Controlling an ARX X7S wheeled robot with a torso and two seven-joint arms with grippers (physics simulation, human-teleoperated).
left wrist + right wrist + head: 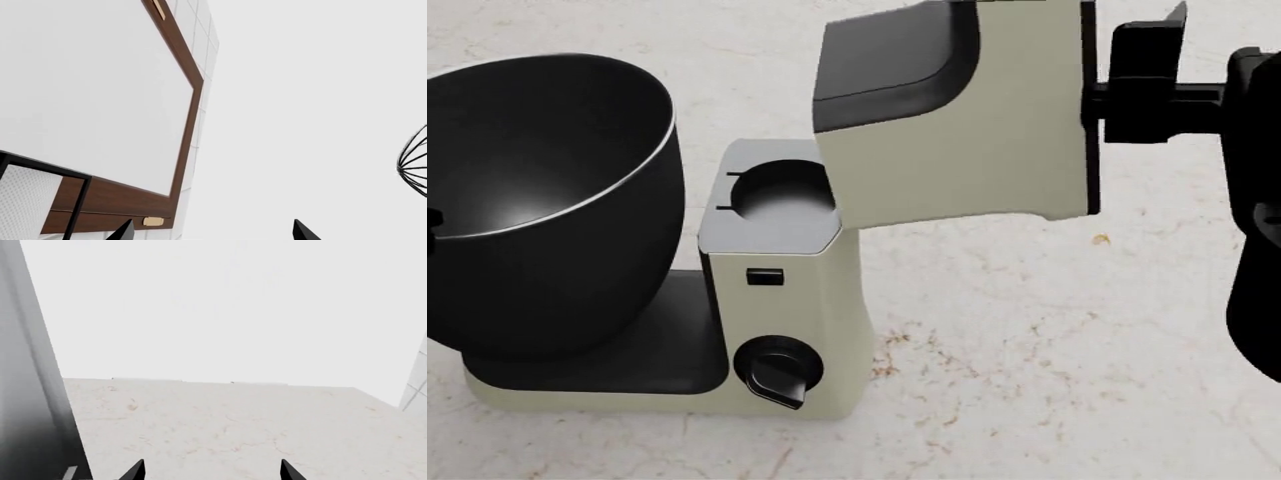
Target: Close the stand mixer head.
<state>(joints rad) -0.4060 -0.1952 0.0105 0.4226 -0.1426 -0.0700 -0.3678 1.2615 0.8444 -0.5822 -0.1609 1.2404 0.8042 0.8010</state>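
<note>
On the left I see the shiny black bowl (541,190) sitting on the mixer base (601,385). Next to it stands the cream column (781,290) with its black knob (777,370). The stand mixer head (961,130) is tipped up over the column, not shut. My right gripper (1141,75) is at its black end. On both wrist views my finger tips (123,231) (137,471) are spread apart, holding nothing.

A kitchen: a cream stand mixer with its glossy black bowl (541,190) sits on a pale marble counter (1028,340), and white wall tiles (200,30) run beside a brown-framed cabinet door (190,115).
</note>
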